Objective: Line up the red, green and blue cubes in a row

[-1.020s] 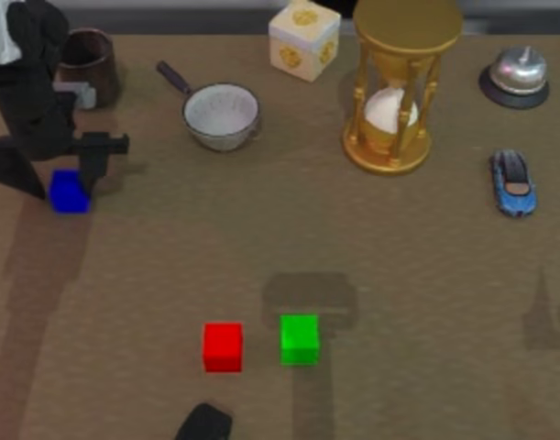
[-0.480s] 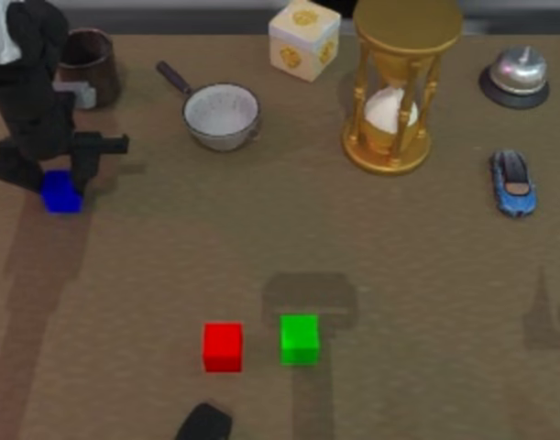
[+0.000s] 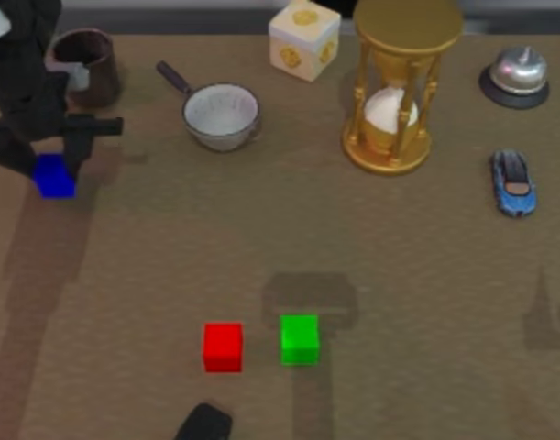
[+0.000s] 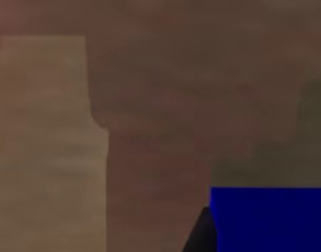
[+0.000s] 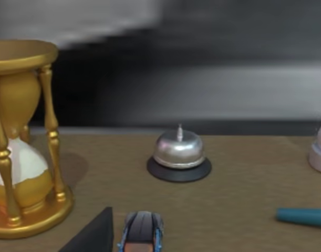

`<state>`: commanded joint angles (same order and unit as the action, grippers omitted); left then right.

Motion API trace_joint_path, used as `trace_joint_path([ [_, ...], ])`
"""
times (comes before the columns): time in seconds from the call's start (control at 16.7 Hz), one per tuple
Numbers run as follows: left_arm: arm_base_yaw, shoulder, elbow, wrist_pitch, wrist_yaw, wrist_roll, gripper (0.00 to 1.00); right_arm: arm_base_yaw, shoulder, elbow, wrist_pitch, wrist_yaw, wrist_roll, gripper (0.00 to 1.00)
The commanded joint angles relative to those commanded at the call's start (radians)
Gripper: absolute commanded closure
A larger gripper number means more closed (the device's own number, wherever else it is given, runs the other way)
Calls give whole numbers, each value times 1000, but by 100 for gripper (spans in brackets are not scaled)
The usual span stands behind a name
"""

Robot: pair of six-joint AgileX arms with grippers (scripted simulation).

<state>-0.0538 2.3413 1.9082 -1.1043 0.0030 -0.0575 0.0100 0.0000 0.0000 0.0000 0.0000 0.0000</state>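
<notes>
At the table's left edge my left gripper (image 3: pixel 52 163) is shut on the blue cube (image 3: pixel 55 176), with a dark finger on either side. The left wrist view shows the blue cube (image 4: pixel 270 220) filling one corner, pressed against one dark finger (image 4: pixel 202 233). The red cube (image 3: pixel 223 346) and the green cube (image 3: pixel 300 338) rest side by side near the front middle, a small gap between them. My right arm is outside the top view. Its gripper (image 5: pixel 165 248) is open and faces across the table toward the toy car (image 5: pixel 142 231), with one finger (image 5: pixel 97 233) showing.
Along the back stand a brown cup (image 3: pixel 82 64), a small pan (image 3: pixel 222 115), a cream cube with gold emblems (image 3: pixel 304 37), a gold hourglass (image 3: pixel 394 92) and a bell (image 3: pixel 521 73). The toy car (image 3: pixel 513 183) lies at the right. A dark rounded thing (image 3: pixel 203 423) sits at the front edge.
My left gripper, holding the blue cube, has moved toward the top view's upper left. The red and green cubes have not moved.
</notes>
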Motion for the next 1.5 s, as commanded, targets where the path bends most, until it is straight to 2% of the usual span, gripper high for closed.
trace_joint_path([
  [0.24, 11, -32, 90, -122, -1, -2, 100, 0, 0, 0, 0, 0, 0, 0],
  [0.54, 4, -32, 95, -127, -2, -3, 100, 0, 0, 0, 0, 0, 0, 0],
  [0.72, -63, -20, 116, -141, -4, -70, 100, 0, 0, 0, 0, 0, 0, 0],
  [0.9, -221, -5, 149, -166, -9, -225, 100, 0, 0, 0, 0, 0, 0, 0],
  [1.32, -749, 10, 205, -231, -18, -738, 100, 0, 0, 0, 0, 0, 0, 0],
  [1.5, -887, -3, 216, -239, -25, -877, 100, 0, 0, 0, 0, 0, 0, 0],
])
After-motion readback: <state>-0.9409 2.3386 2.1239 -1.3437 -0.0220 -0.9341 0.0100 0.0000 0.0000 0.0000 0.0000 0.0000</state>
